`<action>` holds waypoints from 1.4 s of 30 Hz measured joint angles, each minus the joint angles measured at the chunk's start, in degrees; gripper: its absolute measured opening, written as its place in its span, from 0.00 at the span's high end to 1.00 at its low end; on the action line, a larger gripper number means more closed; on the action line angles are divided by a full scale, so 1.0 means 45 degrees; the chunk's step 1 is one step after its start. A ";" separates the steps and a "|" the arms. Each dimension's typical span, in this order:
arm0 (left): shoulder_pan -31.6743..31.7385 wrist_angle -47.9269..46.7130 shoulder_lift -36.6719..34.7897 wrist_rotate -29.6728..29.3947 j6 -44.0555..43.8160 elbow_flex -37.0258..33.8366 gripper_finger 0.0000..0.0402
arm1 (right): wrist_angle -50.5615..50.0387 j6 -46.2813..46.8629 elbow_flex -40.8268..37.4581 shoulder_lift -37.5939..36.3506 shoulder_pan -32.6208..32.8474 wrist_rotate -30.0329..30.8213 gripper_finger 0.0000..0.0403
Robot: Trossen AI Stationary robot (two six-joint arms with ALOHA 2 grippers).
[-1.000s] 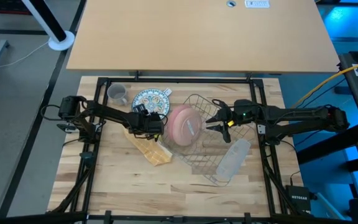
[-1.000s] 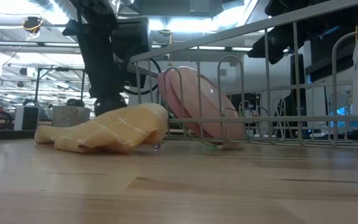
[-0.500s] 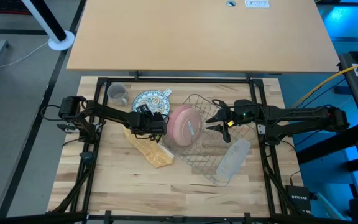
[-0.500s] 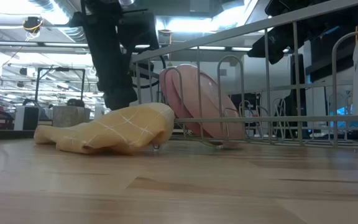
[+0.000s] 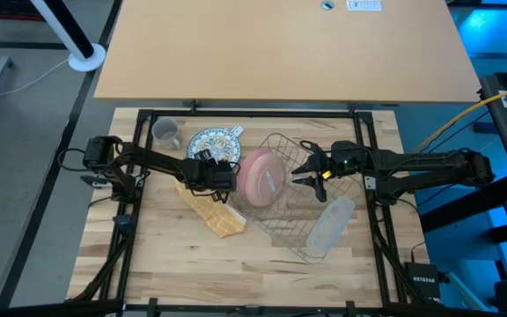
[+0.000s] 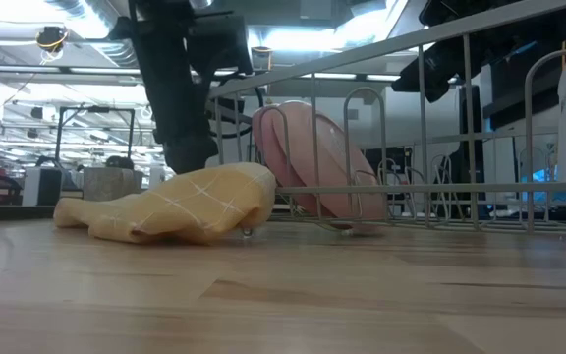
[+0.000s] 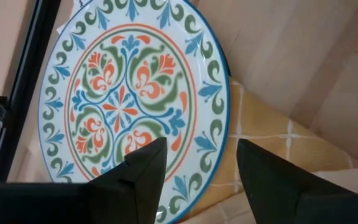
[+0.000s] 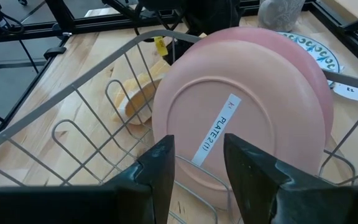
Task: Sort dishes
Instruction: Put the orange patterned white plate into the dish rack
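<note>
Pink plate [image 5: 260,179] leans inside the wire rack [image 5: 299,195] — right gripper [image 5: 307,169] over the rack, left gripper [image 5: 228,177] just beside it, jaws open, holding nothing.

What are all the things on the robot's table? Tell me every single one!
Pink plates: two, pink, standing on edge in the wire rack, one against the other.
Patterned plate: one, white with blue, green and orange flowers, flat on the table near the far edge.
Mug: one, grey, beside the patterned plate, towards the left arm's side.
Cloth: one, yellow checked, crumpled beside the rack.
Wire rack: one, silver, middle of the table.
Clear tray: one, see-through, on the rack's near end.
Table: one, light wood.
Left gripper: open, over the patterned plate's edge.
Right gripper: open, in front of the pink plates, above the rack.
</note>
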 joint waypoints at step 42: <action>0.1067 0.0884 0.0001 -0.0216 0.2016 -0.1093 0.54 | 0.0102 0.0000 -0.0004 0.0000 0.0000 -0.0002 0.65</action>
